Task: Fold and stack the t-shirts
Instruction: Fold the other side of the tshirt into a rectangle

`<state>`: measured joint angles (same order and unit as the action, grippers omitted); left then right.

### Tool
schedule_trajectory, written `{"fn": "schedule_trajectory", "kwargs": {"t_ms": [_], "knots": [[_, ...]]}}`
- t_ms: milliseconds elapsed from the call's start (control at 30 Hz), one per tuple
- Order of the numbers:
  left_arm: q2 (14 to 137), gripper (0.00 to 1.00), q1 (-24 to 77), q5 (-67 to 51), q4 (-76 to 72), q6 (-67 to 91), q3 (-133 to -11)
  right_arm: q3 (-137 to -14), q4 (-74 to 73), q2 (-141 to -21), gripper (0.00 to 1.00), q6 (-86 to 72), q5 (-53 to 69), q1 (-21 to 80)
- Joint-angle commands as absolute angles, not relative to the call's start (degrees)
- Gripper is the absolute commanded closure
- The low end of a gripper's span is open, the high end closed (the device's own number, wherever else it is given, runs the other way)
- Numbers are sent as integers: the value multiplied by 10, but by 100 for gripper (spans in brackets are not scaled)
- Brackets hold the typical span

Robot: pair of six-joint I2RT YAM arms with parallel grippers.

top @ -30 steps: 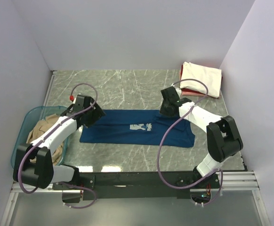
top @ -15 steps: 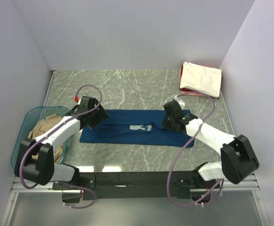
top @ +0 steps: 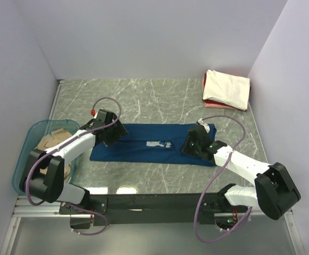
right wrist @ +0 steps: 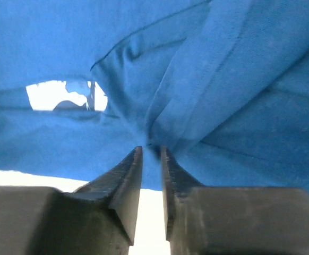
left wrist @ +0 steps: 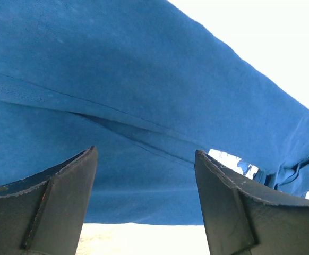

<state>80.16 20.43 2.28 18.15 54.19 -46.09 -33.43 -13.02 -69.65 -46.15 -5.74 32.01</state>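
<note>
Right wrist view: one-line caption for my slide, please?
Right gripper, jaws narrowly parted, tips at a crease in the navy blue cloth t-shirt.

My left gripper (top: 118,132) is at the left end of the navy t-shirt (top: 144,149), my right gripper (top: 187,146) near its right end. Far right, a folded cream t-shirt (top: 227,88) lies on a red t-shirt (top: 207,102).

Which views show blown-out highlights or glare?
Left wrist: everything beyond the navy t-shirt is blown out white. Right wrist: same clipping under the shirt and through a gap in its folds. Top external: even, sharp, blown-out glare at the table near edge.
</note>
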Motion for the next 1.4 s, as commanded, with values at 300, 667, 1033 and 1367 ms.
{"fn": "schedule_trajectory", "kwargs": {"t_ms": [300, 667, 1033, 1367], "knots": [[831, 29, 318, 16, 156, 481, -533, -441, -207, -642, 44, -377, -58, 190], [996, 37, 494, 42, 154, 442, -698, -559, -207, -840, 49, -285, -17, 85], [1128, 39, 561, 32, 169, 432, -835, -556, -173, -885, 51, -285, 21, 85], [1169, 51, 582, 27, 170, 441, -858, -557, -170, -889, 52, -280, 32, 84]]}}
